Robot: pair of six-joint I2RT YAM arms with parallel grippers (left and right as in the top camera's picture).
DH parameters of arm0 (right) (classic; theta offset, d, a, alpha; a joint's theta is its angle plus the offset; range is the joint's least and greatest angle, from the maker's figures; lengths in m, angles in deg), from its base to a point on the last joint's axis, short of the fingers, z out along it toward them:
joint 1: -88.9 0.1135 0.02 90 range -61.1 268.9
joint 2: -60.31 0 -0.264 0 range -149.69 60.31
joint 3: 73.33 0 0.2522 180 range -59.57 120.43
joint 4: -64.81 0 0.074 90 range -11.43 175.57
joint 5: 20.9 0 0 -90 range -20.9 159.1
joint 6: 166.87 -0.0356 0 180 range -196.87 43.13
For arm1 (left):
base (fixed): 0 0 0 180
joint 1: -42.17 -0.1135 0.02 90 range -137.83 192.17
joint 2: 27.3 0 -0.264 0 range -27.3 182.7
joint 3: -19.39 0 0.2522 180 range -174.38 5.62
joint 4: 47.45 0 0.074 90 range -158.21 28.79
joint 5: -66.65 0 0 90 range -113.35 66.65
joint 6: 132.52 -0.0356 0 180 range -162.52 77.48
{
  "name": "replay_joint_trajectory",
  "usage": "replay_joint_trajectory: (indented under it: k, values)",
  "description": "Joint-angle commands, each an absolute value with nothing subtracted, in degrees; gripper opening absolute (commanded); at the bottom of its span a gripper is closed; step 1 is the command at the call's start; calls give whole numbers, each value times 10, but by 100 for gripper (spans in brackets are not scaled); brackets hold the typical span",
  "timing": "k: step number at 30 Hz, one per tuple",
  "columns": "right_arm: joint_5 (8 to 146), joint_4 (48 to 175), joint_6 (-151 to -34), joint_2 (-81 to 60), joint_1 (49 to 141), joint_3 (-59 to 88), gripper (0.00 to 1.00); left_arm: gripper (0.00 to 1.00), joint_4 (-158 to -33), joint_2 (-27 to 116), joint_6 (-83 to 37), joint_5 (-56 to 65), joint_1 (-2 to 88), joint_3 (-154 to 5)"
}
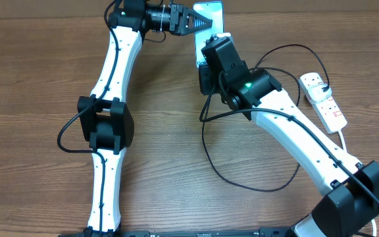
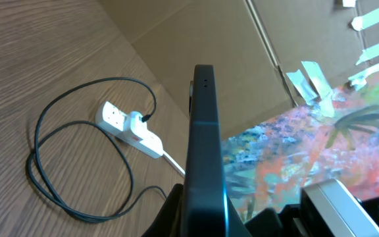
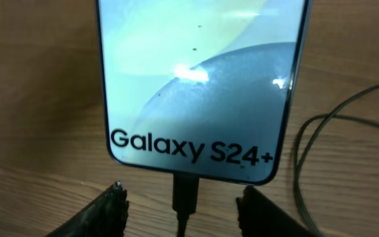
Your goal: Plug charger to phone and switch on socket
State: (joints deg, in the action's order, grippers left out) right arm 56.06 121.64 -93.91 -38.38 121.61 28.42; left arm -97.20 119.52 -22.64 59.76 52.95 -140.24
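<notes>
Partly, right arm (image 1: 295, 131) masking phone (image 1: 216, 12), charger (image 3: 184, 196) plugged, socket (image 1: 331, 112) aside

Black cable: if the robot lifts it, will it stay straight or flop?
Probably floppy: the black cable lies in loose loops on the table. Likely light, being so thin. Pulling might tug the phone, since its connector sits in the phone's bottom edge.
</notes>
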Motion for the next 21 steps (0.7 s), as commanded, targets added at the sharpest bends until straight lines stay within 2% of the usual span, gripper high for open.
replay_joint_trajectory:
  k: [1, 4, 6, 9, 15, 21]
  values:
    - [546, 1220, -954, -348, 1212, 302, 68, 4, -972, 1196, -215, 586, 531, -1407]
    - [541, 1229, -970, -336, 1206, 302, 86, 4, -972, 1196, -215, 580, 529, -1407]
    - [541, 1233, -975, -326, 1199, 302, 93, 4, -975, 1196, -215, 577, 528, -1407]
    - [537, 1242, -986, -312, 1182, 302, 100, 4, -996, 1196, -228, 569, 527, -1407]
    - [537, 1257, -1010, -296, 1125, 302, 100, 4, -1117, 1196, -286, 473, 527, -1407]
    - [537, 1269, -1011, -296, 1086, 302, 100, 4, -1229, 1196, -388, 454, 527, -1407]
